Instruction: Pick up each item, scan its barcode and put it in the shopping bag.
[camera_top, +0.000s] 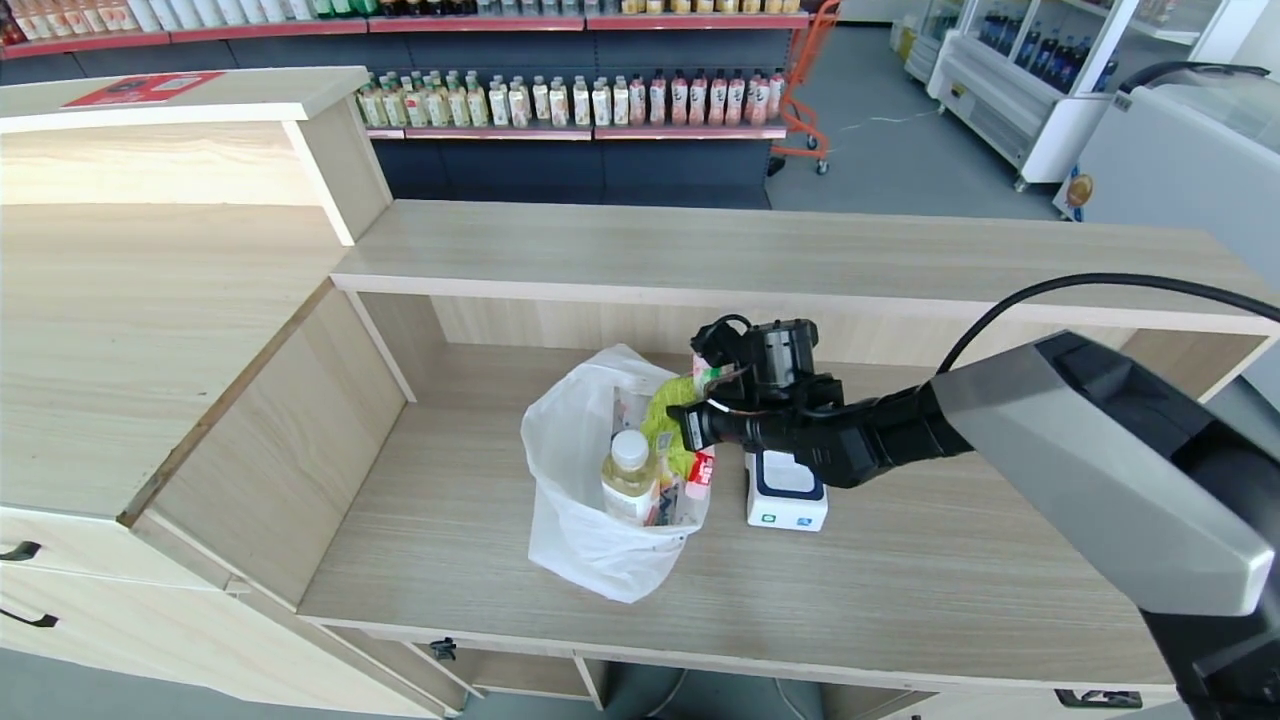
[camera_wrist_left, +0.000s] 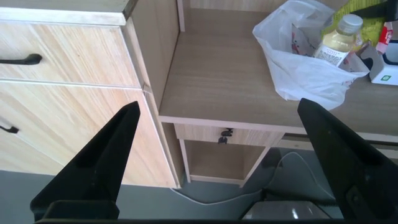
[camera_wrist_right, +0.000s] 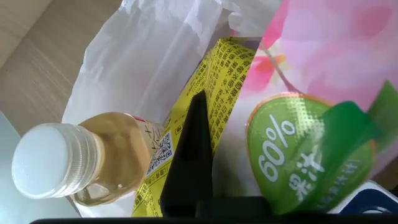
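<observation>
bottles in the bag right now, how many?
1. The bottle stands upright in the bag's near part, beside a yellow packet. Others may be hidden beneath.

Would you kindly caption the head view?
Right claw holds a pink-and-green pouch above the white plastic shopping bag beside a white scanner.

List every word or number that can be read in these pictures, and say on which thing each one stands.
"60%", with "果汁" under it: green badge on the pink pouch.
Yellow packet: dense print, too small to read.
Bottle label: no legible words.
Red sign on the raised counter top: blurred, unreadable.
Shelf bottles: labels too small.
</observation>
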